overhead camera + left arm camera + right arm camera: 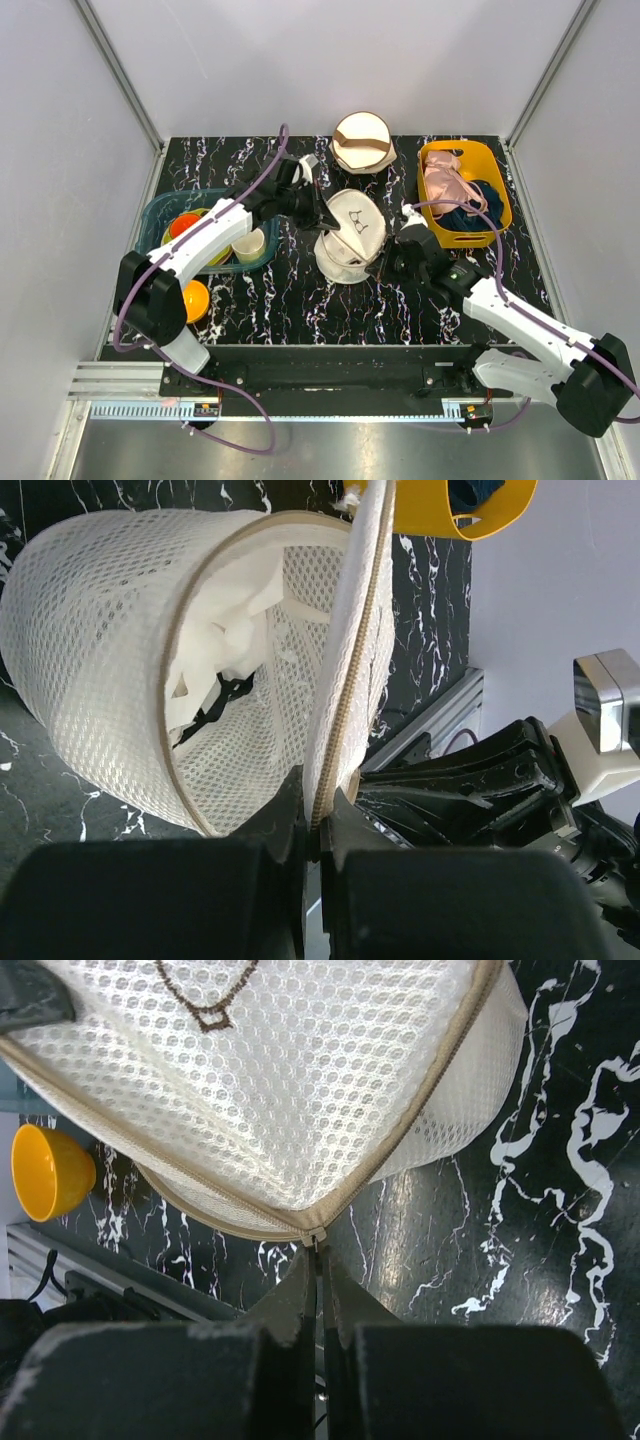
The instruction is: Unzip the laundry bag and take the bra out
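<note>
The laundry bag [350,238], a round white mesh clamshell, lies mid-table and gapes open. Its lid, with the small bra drawing [360,220], stands raised over the lower half. My left gripper [322,214] is shut on the lid's zipper edge [345,680], which runs up from between the fingertips of the left gripper [320,805]. Inside the open bag [110,630], soft white fabric of the bra [235,630] shows, with a thin dark strip beside it. My right gripper [320,1260] is shut on the zipper pull [316,1236] at the laundry bag's [280,1080] near corner; seen from above, the right gripper [383,262] is at the bag's right side.
A cream round bag with a brown band [363,142] lies behind. A yellow basket [497,185] at the right holds pink and navy garments. A teal bin [155,215] with bowls and a cup is on the left, an orange bowl [195,298] near it.
</note>
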Robot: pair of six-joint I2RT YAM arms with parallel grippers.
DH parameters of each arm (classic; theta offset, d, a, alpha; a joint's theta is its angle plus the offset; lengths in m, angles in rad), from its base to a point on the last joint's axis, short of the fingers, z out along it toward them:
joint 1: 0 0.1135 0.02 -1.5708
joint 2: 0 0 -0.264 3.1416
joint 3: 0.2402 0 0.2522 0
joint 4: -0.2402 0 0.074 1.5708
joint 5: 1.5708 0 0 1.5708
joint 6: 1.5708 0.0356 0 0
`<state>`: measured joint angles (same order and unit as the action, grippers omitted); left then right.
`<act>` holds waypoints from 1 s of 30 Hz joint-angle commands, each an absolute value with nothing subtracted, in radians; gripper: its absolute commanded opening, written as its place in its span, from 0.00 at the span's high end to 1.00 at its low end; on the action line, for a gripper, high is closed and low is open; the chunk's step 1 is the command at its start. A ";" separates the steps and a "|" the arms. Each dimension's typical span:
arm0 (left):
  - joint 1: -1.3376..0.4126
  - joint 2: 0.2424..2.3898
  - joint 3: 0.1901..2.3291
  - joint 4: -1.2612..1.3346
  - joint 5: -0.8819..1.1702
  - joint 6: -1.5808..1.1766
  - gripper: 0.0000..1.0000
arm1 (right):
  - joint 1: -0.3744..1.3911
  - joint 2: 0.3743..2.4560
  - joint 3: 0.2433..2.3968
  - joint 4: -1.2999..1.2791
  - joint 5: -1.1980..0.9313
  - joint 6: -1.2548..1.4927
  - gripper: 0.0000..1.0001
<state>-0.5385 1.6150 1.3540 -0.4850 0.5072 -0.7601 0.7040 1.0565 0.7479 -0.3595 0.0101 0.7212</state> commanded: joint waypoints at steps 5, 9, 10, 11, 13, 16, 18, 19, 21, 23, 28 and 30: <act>-0.471 1.575 1.413 -0.514 0.388 -0.644 1.00 | 0.655 0.997 0.723 -0.566 0.169 0.677 1.00; -0.468 1.582 1.405 -0.511 0.419 -0.646 1.00 | 0.635 0.994 0.738 -0.595 0.150 0.664 1.00; -0.471 1.582 1.405 -0.502 0.428 -0.649 1.00 | 0.637 0.999 0.753 -0.595 0.141 0.652 0.92; -0.472 1.577 1.407 -0.500 0.434 -0.655 1.00 | 0.635 1.005 0.764 -0.597 0.112 0.647 0.82; -0.485 1.571 1.411 -0.499 0.433 -0.655 1.00 | 0.637 1.019 0.807 -0.609 0.088 0.620 0.44; -0.497 1.569 1.413 -0.494 0.429 -0.646 1.00 | 0.637 1.029 0.888 -0.673 0.129 0.595 0.32; -0.503 1.575 1.407 -0.489 0.436 -0.640 1.00 | 0.637 1.014 0.925 -0.707 0.175 0.585 0.29; -0.511 1.577 1.405 -0.488 0.442 -0.637 1.00 | 0.635 1.005 0.954 -0.715 0.187 0.580 0.28; -0.526 1.577 1.417 -0.485 0.440 -0.624 1.00 | 0.635 0.974 0.980 -0.735 0.236 0.583 0.26; -0.560 1.572 1.449 -0.489 0.423 -0.603 1.00 | 0.635 0.936 1.008 -0.750 0.302 0.594 0.25; -0.704 1.586 1.592 -0.596 0.301 -0.476 1.00 | 0.634 0.830 1.031 -0.813 0.539 0.679 0.25; -0.780 1.589 1.629 -0.615 0.261 -0.416 1.00 | 0.634 0.764 1.019 -0.819 0.641 0.704 0.24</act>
<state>-0.6575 1.6131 1.5009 -0.5987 0.3592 -0.5594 0.6395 0.8577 0.9993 -0.7559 0.3767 0.6350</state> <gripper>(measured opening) 0.027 0.755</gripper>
